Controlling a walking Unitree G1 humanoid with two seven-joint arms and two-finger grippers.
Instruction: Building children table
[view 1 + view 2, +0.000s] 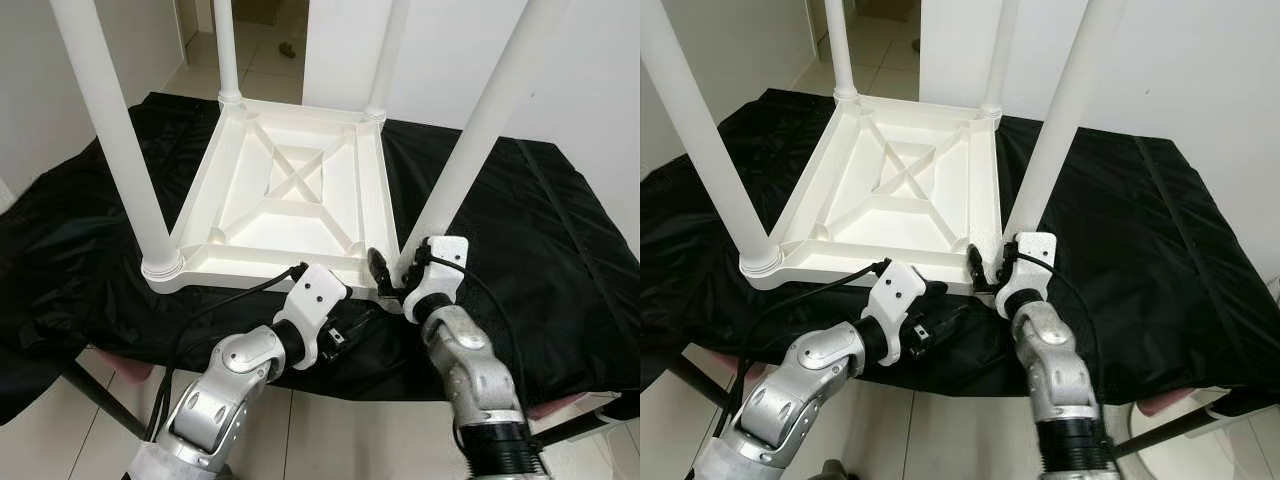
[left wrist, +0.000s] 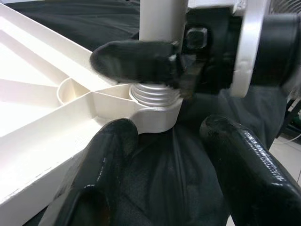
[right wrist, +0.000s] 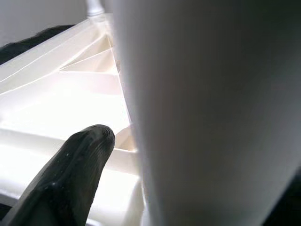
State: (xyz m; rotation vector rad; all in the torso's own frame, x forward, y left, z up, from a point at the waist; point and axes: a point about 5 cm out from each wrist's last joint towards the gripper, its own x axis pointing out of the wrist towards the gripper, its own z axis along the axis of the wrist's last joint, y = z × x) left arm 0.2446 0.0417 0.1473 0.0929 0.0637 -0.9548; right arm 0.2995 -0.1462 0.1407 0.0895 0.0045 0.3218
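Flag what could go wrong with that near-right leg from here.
1. Threads still show at the near-right leg above its socket, so it isn't fully seated and may cross-thread or wobble.
2. The right gripper is open around the leg low down; twisting could shift the tabletop on the loose black cloth.

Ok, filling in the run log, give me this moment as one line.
stage: screwing leg | right gripper: open around near-right leg at threaded base | left gripper: open by socket | tabletop: upside down on black cloth

L gripper [image 2: 160,155] open, R gripper [image 1: 392,272] open.
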